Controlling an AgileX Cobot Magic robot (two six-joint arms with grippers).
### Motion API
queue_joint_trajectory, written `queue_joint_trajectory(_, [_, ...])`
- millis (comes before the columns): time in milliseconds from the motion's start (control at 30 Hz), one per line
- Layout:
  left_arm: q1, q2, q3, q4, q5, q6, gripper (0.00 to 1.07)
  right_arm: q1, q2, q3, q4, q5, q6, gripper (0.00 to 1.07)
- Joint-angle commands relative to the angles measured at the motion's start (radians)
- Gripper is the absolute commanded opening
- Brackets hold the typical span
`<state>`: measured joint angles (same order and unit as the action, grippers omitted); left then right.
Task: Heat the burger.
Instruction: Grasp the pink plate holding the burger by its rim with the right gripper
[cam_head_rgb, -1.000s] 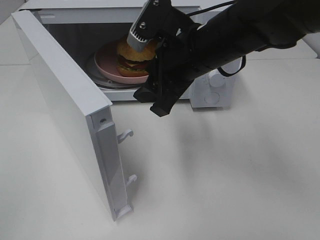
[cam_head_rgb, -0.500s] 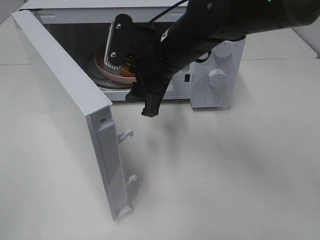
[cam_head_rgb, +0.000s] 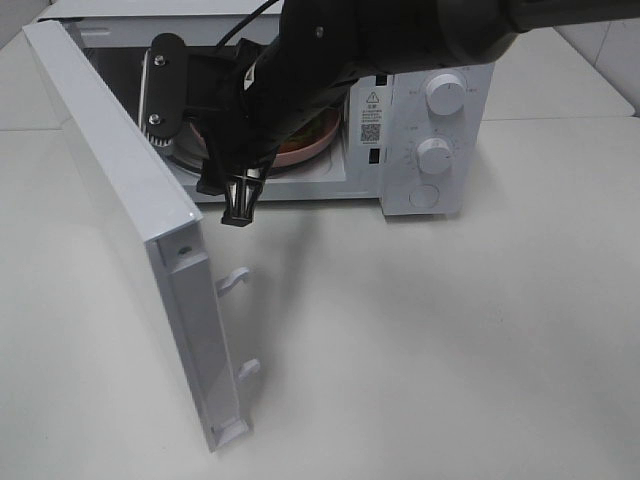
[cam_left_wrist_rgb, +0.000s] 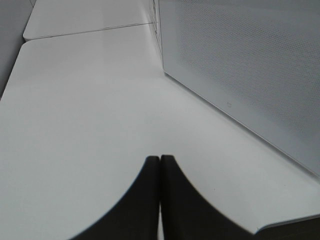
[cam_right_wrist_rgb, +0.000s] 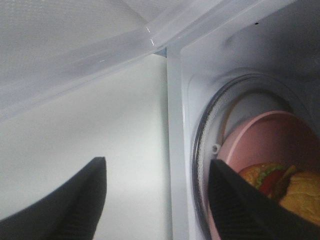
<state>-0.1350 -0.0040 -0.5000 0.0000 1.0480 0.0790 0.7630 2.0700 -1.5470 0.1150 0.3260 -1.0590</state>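
Smooth white table (cam_head_rgb: 450, 350), round golden burger (cam_right_wrist_rgb: 300, 192)

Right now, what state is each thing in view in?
Microwave door, wide open.
Burger, resting on the pink plate.
Pink plate, inside the microwave.
Right hand, open and empty, between door and cavity.
Left hand, shut and empty, outside the door.

Microwave control panel (cam_head_rgb: 455, 125), white, its left strip:
- warning triangle sticker (cam_head_rgb: 372, 99), small print beneath too small to read
- QR code (cam_head_rgb: 370, 131) just below it
- tick marks ringing the lower dial (cam_head_rgb: 433, 156), figures illegible

No brand name legible anywhere.
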Motion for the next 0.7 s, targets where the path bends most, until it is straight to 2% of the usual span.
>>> queue_joint_trajectory(33, [0.003,-0.021,0.003,-0.006,-0.013,0.001,0.00,0.007,0.017,-0.024,-0.003,0.018,0.027,0.58])
queue_joint_trajectory(167, [0.003,-0.021,0.003,-0.006,-0.013,0.001,0.00,0.008,0.086,-0.109,-0.040,0.064,0.083,0.58])
queue_joint_trajectory(267, [0.003,-0.021,0.003,-0.006,-0.013,0.001,0.00,0.008,0.096,-0.117,-0.065,0.067,0.099,0.58])
queue_joint_trajectory(333, [0.003,-0.021,0.003,-0.006,-0.013,0.001,0.00,0.008,0.122,-0.139,-0.157,0.067,0.162,0.58])
queue_joint_trajectory(500, [0.003,-0.021,0.003,-0.006,-0.013,0.001,0.00,0.002,0.170,-0.172,-0.273,0.070,0.274,0.58])
queue_joint_trajectory(700, [0.003,-0.021,0.003,-0.006,-0.013,0.001,0.00,-0.013,0.199,-0.192,-0.316,0.076,0.335,0.58])
